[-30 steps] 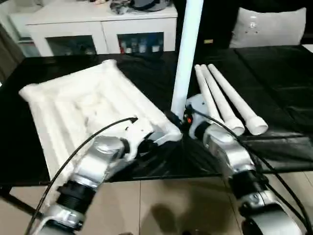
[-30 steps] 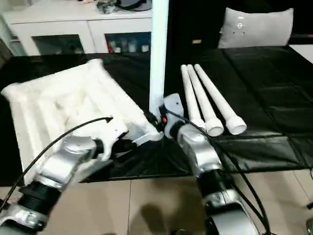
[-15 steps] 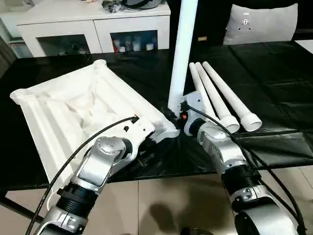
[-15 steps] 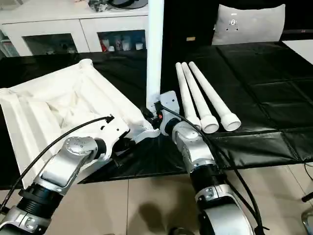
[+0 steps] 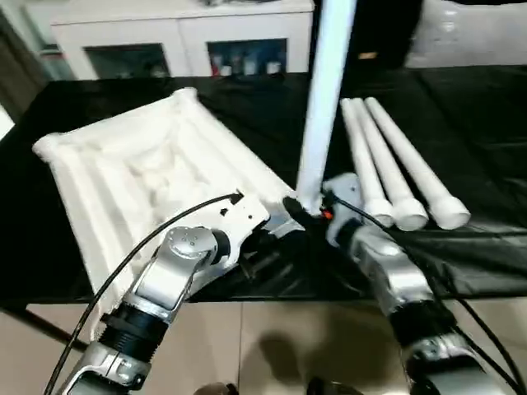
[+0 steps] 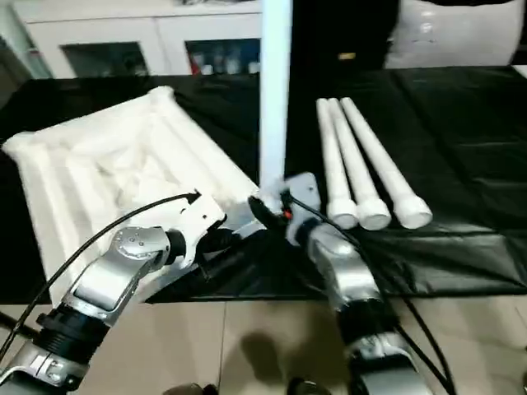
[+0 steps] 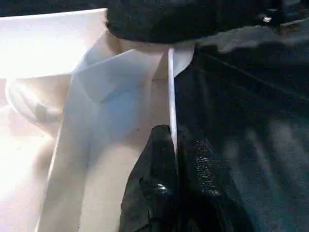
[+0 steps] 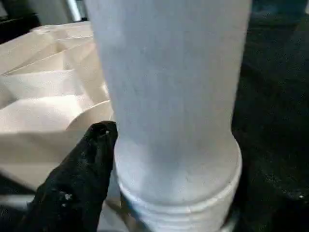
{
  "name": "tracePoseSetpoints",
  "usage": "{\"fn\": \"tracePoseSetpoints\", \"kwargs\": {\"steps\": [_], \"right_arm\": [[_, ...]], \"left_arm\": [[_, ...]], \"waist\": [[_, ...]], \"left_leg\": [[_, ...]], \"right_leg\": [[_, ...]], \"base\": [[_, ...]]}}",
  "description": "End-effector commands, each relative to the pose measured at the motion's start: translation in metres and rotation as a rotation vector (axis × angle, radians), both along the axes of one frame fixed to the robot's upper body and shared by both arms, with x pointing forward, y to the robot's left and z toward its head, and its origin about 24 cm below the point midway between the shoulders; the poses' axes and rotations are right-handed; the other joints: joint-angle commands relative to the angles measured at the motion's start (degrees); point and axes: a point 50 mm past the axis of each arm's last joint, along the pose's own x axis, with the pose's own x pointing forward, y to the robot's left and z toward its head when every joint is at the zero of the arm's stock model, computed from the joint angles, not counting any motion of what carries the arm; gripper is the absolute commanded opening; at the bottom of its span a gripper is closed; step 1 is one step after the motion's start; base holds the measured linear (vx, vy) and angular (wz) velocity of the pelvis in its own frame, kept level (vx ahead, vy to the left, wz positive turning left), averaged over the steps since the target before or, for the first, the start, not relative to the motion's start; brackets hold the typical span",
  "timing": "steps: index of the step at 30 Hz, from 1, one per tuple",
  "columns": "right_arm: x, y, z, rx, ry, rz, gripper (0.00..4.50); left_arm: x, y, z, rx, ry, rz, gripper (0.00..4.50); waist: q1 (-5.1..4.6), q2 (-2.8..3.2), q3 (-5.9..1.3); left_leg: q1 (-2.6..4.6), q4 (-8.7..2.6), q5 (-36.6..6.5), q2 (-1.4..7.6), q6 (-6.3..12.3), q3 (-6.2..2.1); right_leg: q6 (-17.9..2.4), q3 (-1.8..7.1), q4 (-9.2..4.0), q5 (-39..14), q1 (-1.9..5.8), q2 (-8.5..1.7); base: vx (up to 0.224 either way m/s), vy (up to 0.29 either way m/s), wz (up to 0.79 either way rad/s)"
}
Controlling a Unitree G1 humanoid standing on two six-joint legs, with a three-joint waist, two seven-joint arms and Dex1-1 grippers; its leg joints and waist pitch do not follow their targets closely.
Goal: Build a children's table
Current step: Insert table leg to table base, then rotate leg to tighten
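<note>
Head cam, L eye: tabletop (image 5: 148,164) lies upside down on black table cover (image 5: 478,123), ribbed underside up, left of centre. One leg (image 5: 323,107) stands upright at its near-right corner socket (image 5: 290,220), top out of frame. Three spare legs (image 5: 395,169) lie side by side to the right, fat ends near, just apart from the upright one. White cabinet (image 5: 181,41) w/ glass doors at far edge. Left gripper (image 5: 257,239) sits at the top's near edge, close to that corner. Right gripper (image 5: 303,206) is at the base of the upright leg.

R eye: same layout. Right gripper's black parts flank the leg foot; can't judge contact here.

L wrist: left fingers (image 7: 159,193) pressed together on a thin white rim of the top – pinched tight, holding the top down.

R wrist: leg base fills the frame, collar seated in/over the socket. One black finger (image 8: 82,169) stands beside the leg w/ a visible sliver of gap at the tip; other finger hidden behind the leg. Whether the right pincer grips the leg or has let go – cannot tell.

Step in hand (judgement): seating first leg in corner socket, appears about done; three legs to go.

To do it well:
- keep L pinch on the rim so the top doesn't skid or tip
- check leg is plumb & fully home before backing R hand off
- withdraw R straight away from the leg, no sideways nudge
- risk: leg not fully home could lean or topple toward the spares
</note>
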Motion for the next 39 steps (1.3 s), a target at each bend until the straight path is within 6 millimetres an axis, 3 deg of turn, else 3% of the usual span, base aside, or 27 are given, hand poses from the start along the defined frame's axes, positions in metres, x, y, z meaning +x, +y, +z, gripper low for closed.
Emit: {"fn": "tracePoseSetpoints", "kwargs": {"steps": [1,2,4,5,6,7,8,9,10,11,13,14,15,16,19,20,21,23,26,29,32,39], "right_arm": [[-0.014,-0.007,-0.024,-0.056,0.105,0.017,3.96],[-0.015,-0.009,-0.023,-0.063,0.101,0.021,4.03],[-0.016,-0.011,-0.022,-0.071,0.093,0.028,4.22],[-0.017,-0.012,-0.02,-0.076,0.083,0.036,4.32],[-0.018,-0.014,-0.016,-0.076,0.072,0.048,4.32],[-0.019,-0.016,-0.012,-0.075,0.056,0.061,4.45],[-0.02,-0.017,-0.008,-0.074,0.045,0.071,4.48],[-0.02,-0.017,-0.008,-0.075,0.043,0.072,4.48],[-0.02,-0.021,0.004,-0.091,0.007,0.096,4.48],[-0.02,-0.022,0.006,-0.093,0.004,0.099,4.48],[-0.019,-0.024,0.012,-0.104,-0.016,0.117,4.48],[-0.019,-0.026,0.018,-0.114,-0.034,0.134,4.48],[-0.018,-0.027,0.022,-0.121,-0.046,0.146,4.48],[-0.018,-0.029,0.029,-0.134,-0.064,0.171,4.48],[-0.018,-0.031,0.042,-0.155,-0.089,0.225,4.48],[-0.018,-0.031,0.042,-0.155,-0.089,0.225,4.48],[-0.018,-0.031,0.043,-0.157,-0.091,0.23,4.48],[-0.021,-0.031,0.049,-0.198,-0.097,0.308,4.48],[-0.023,-0.03,0.048,-0.252,-0.078,0.406,4.48],[-0.026,-0.028,0.045,-0.262,-0.051,0.46,4.48],[-0.026,-0.026,0.041,-0.262,-0.034,0.48,4.48],[-0.021,-0.017,0.034,-0.218,-0.001,0.51,4.08]], "left_arm": [[0.009,0.014,0.004,0.04,-0.035,0.047,0.0],[0.01,0.015,0.004,0.042,-0.036,0.045,0.0],[0.01,0.017,0.004,0.045,-0.034,0.041,0.0],[0.011,0.018,0.004,0.049,-0.034,0.034,0.0],[0.012,0.02,0.003,0.062,-0.034,0.024,0.0],[0.013,0.022,0.002,0.074,-0.033,0.01,0.0],[0.013,0.024,0.001,0.082,-0.033,-0.001,0.0],[0.013,0.025,0.001,0.084,-0.033,-0.004,0.0],[0.013,0.029,-0.001,0.109,-0.029,-0.054,0.0],[0.013,0.03,-0.002,0.111,-0.028,-0.06,0.0],[0.012,0.032,-0.003,0.127,-0.024,-0.089,0.0],[0.011,0.034,-0.004,0.143,-0.02,-0.113,0.0],[0.01,0.036,-0.005,0.155,-0.016,-0.129,0.0],[0.009,0.038,-0.006,0.172,-0.016,-0.165,0.0],[0.007,0.041,-0.007,0.192,-0.015,-0.232,0.0],[0.007,0.041,-0.007,0.192,-0.015,-0.232,0.0],[0.007,0.041,-0.007,0.193,-0.014,-0.237,0.0],[0.003,0.042,-0.008,0.206,-0.007,-0.31,0.0],[-0.002,0.043,-0.01,0.235,-0.001,-0.411,0.0],[-0.004,0.042,-0.01,0.241,0.004,-0.453,0.0],[-0.005,0.041,-0.01,0.247,0.01,-0.479,0.0],[-0.004,0.04,-0.009,0.257,0.002,-0.522,0.0]], "waist": [[0.46,-0.34,-3.37],[0.55,-0.28,-3.58],[0.86,-0.33,-4.49],[0.93,-0.31,-4.68],[1.06,-0.26,-5.45],[1.21,-0.27,-5.6],[1.26,-0.38,-6.05],[1.3,-0.58,-6.19],[1.64,-0.5,-6.76],[1.61,-0.71,-6.79],[1.73,-0.41,-6.28],[1.83,-0.36,-5.81],[1.93,-0.39,-5.7],[2.12,-0.19,-5.07],[2.17,-0.25,-4.35],[2.19,-0.27,-4.27],[2.24,-0.29,-4.37],[2.72,-0.31,-5.13],[3.23,-0.13,-5.85],[3.54,-0.11,-6.17],[4.2,-0.14,-6.36],[4.76,-0.15,-6.4]], "left_leg": [[-0.11,-4.75,-15.95,5.98,4.11,-2.08],[-0.12,-4.64,-14.78,5.95,4.19,-2.0],[-0.86,-4.01,-7.74,6.02,6.28,-1.66],[-0.94,-3.72,-5.82,5.9,6.9,-1.54],[-1.23,-2.79,-0.38,5.56,8.6,-1.44],[-1.36,-2.43,2.51,5.46,9.97,-1.46],[-1.46,-1.7,7.25,5.17,12.85,-1.37],[-1.89,-1.27,9.14,4.74,14.31,-1.35],[-2.1,-0.24,12.67,4.65,16.77,-1.47],[-2.49,0.0,13.19,4.51,17.3,-1.48],[-2.89,-0.02,10.0,4.91,17.46,-1.44],[-2.95,-0.3,4.77,4.97,15.8,-1.3],[-2.83,-0.48,2.6,4.94,14.61,-1.25],[-2.33,-1.05,-2.41,4.94,10.98,-1.08],[-1.44,-1.96,-8.69,5.25,6.79,-1.03],[-1.34,-2.09,-9.79,5.2,6.19,-1.06],[-1.2,-2.21,-10.26,5.23,5.67,-1.08],[-1.4,-2.1,-7.19,5.37,5.71,-1.25],[-1.61,-1.53,-2.08,5.59,7.59,-1.29],[-1.92,-1.03,0.55,5.48,9.58,-1.19],[-1.93,-0.9,1.39,5.6,10.12,-1.15],[-1.86,-0.97,-0.35,5.73,8.24,-1.17]], "right_leg": [[-7.44,5.42,-4.36,-22.37,1.79,-6.97],[-7.96,5.55,-4.12,-21.39,1.84,-6.99],[-10.07,5.52,-2.7,-12.47,2.45,-6.79],[-10.71,5.55,-2.3,-9.88,2.39,-6.7],[-11.88,5.58,-1.04,-2.2,2.52,-6.62],[-12.38,5.52,-0.51,1.98,2.4,-6.42],[-13.26,5.37,0.5,8.95,2.34,-6.2],[-13.26,5.34,0.82,11.82,2.5,-6.19],[-13.93,5.25,1.97,17.62,2.08,-6.0],[-13.72,5.25,2.31,18.98,2.14,-5.93],[-12.77,4.77,1.63,13.58,1.75,-5.97],[-11.38,4.68,0.53,4.63,1.81,-6.07],[-10.57,4.6,-0.01,0.04,1.9,-6.05],[-7.82,4.59,-1.41,-12.0,1.74,-5.78],[-4.98,4.82,-2.66,-22.62,1.45,-5.63],[-4.39,4.82,-2.78,-24.25,1.53,-5.66],[-3.98,4.9,-2.88,-25.07,1.64,-5.79],[-4.15,5.14,-2.18,-19.93,2.0,-5.8],[-7.36,5.15,-0.64,-9.55,1.99,-5.71],[-8.96,4.96,-0.1,-4.62,2.1,-5.8],[-9.24,4.85,0.11,-4.0,2.1,-5.77],[-8.91,4.87,-0.04,-7.2,2.07,-5.88]], "base": [[0.063,-0.009,0.03],[0.063,-0.009,0.03],[0.036,-0.007,0.02],[0.074,-0.018,0.01],[0.076,-0.02,0.01],[0.107,-0.032,0.02],[0.069,-0.023,0.02],[0.055,-0.025,0.04],[0.0,0.0,0.0],[0.0,0.0,0.0],[0.0,0.0,0.0],[0.0,0.0,0.0],[0.0,0.0,0.0],[-0.055,-0.024,0.03],[-0.018,-0.008,0.01],[0.0,0.0,0.0],[0.0,0.0,0.0],[0.0,0.0,0.0],[0.0,0.0,0.0],[0.0,0.0,0.0],[0.0,0.0,0.0],[0.0,0.0,0.0]]}}
